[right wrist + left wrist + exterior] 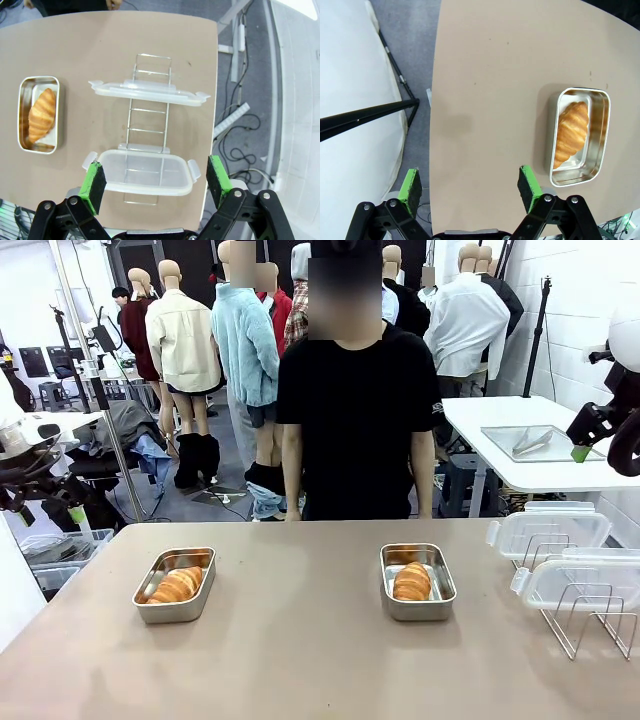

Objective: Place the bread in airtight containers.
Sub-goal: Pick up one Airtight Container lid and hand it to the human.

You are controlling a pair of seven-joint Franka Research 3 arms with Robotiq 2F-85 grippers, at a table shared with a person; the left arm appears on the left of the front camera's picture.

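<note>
Two croissants lie in two small steel pans on the tan table. The left croissant [178, 584] sits in the left pan [170, 613], and the right croissant [412, 582] in the right pan [421, 609]. Neither pan has a lid on it. My left gripper [45, 508] hangs open beyond the table's left edge. In its wrist view the left gripper [470, 185] looks down past that edge, with the pan [601, 130] and its croissant [570, 131] off to one side. My right gripper [156, 179] hovers open above the lids, well clear of the pan [27, 95] and croissant [41, 115].
Two clear clip lids [548, 533] [580, 580] rest on a wire rack [585, 625] at the table's right edge; the right wrist view shows the lids [149, 90] [145, 172] on the rack [150, 125]. A person [355, 410] stands at the far side, arms down. A white table [530, 475] stands behind on the right.
</note>
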